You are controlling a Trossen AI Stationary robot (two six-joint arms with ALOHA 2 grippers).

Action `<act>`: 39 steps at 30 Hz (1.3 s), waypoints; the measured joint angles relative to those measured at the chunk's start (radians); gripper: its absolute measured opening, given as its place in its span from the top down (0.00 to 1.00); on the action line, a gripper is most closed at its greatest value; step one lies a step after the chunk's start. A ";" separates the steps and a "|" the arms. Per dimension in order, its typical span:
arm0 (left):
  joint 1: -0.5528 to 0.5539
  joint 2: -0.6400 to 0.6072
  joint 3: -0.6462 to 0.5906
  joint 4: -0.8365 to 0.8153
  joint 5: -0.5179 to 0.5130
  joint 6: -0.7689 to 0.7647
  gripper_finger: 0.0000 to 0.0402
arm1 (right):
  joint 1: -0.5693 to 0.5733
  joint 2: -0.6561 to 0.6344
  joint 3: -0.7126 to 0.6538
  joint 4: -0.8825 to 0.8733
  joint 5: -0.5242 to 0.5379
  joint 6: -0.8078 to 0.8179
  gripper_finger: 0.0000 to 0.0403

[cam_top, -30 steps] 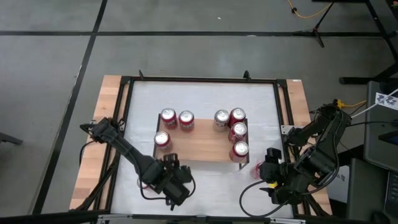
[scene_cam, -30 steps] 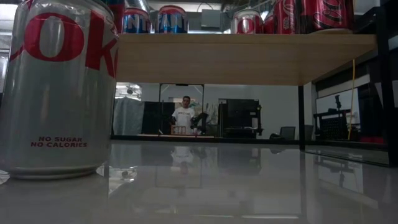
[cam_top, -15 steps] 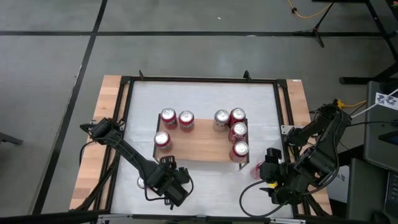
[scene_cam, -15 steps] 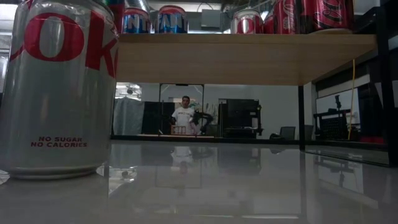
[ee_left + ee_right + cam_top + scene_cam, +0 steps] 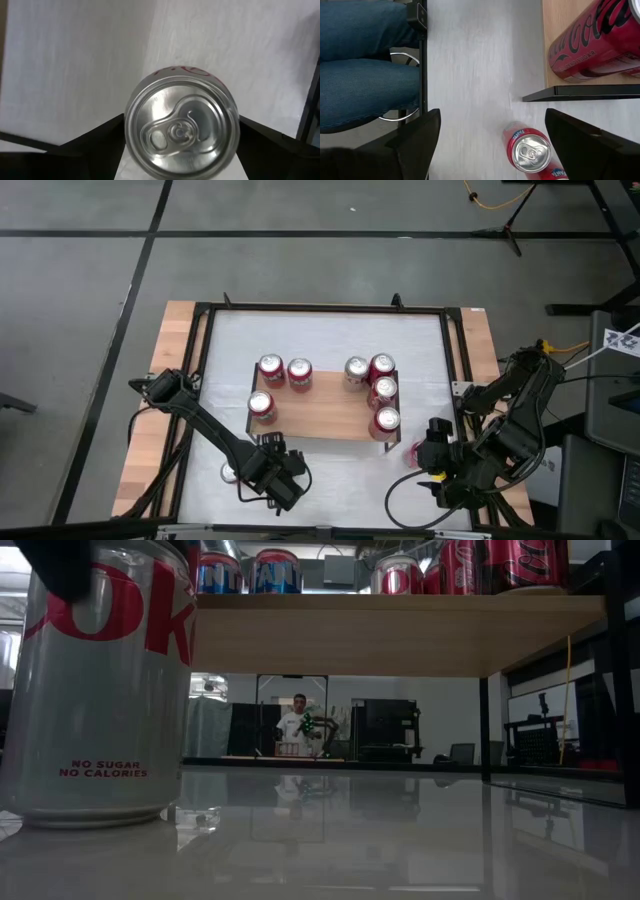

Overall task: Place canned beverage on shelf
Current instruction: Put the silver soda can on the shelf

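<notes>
My left jaws (image 5: 181, 131) are open over a silver can (image 5: 182, 127) standing on the white worktop (image 5: 330, 340), near the shelf (image 5: 325, 408), which carries six cans. My right jaws (image 5: 490, 145) stand open above a red can (image 5: 531, 150). A person (image 5: 296, 727) stands in the room behind.

1. Grey floor (image 5: 90, 270) around my counter, crossed by dark seam lines.
2. Orange cable (image 5: 487, 200) and a black stand leg (image 5: 515, 225) on the floor at the far side.
3. Across the room: a person (image 5: 295, 725) in a white top, dark cabinets (image 5: 385, 728), pale back wall (image 5: 450, 710).
4. Someone's jeans-clad legs (image 5: 367, 65) beside the counter edge.
</notes>
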 joint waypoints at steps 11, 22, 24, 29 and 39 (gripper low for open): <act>0.020 0.000 -0.011 0.070 0.027 0.005 0.30 | 0.000 0.000 0.000 -0.001 0.000 0.000 0.14; 0.084 0.005 0.133 0.083 0.102 0.140 0.32 | 0.000 0.000 0.000 -0.001 0.000 -0.002 0.14; 0.105 0.005 0.172 0.080 0.114 0.170 0.32 | 0.000 0.000 0.000 -0.001 0.000 -0.004 0.14; 0.166 0.005 0.280 0.076 0.158 0.256 0.31 | 0.000 0.000 0.000 -0.001 0.000 -0.006 0.14; 0.309 0.002 0.469 0.050 0.193 0.454 0.31 | 0.000 0.000 0.000 -0.001 0.000 -0.007 0.14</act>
